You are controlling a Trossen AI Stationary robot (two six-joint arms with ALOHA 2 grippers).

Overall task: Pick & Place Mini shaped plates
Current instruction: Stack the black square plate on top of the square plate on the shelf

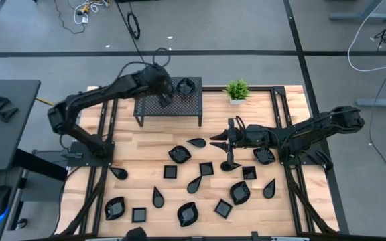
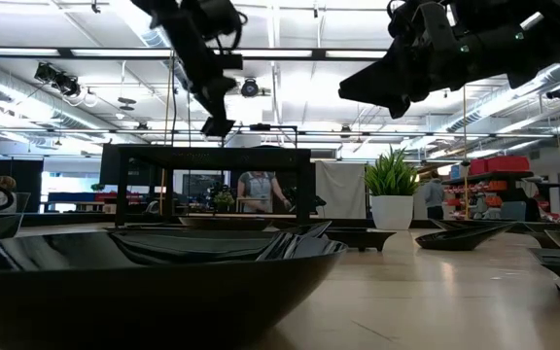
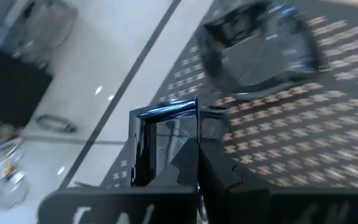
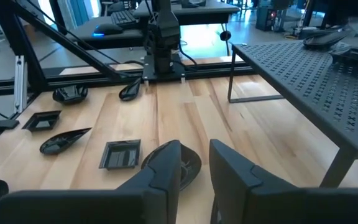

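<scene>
Left end effector (image 1: 165,98) is over the black mesh rack (image 1: 179,107), pinching a small square plate (image 3: 165,140) by its rim between pressed fingers, plate on edge. One plate (image 1: 186,86) already sits on the rack's top toward its far right corner, so the rack reads as the drop spot and this looks like a placement in progress. Right end effector (image 4: 194,163) hovers low over the tabletop (image 1: 139,150) in front of the rack, fingers mostly shut with nothing between them, likely lining up on the round plate (image 4: 190,167) just beyond its tips. Remaining mini plates (image 1: 200,182) lie scattered on the tabletop in front of the rack; green plant (image 1: 236,90) stands beside the rack's right end. Left wrist view is blurred: can't tell whether the held plate touches the mesh. Low view is partly blocked by a near dish (image 2: 154,282).
</scene>
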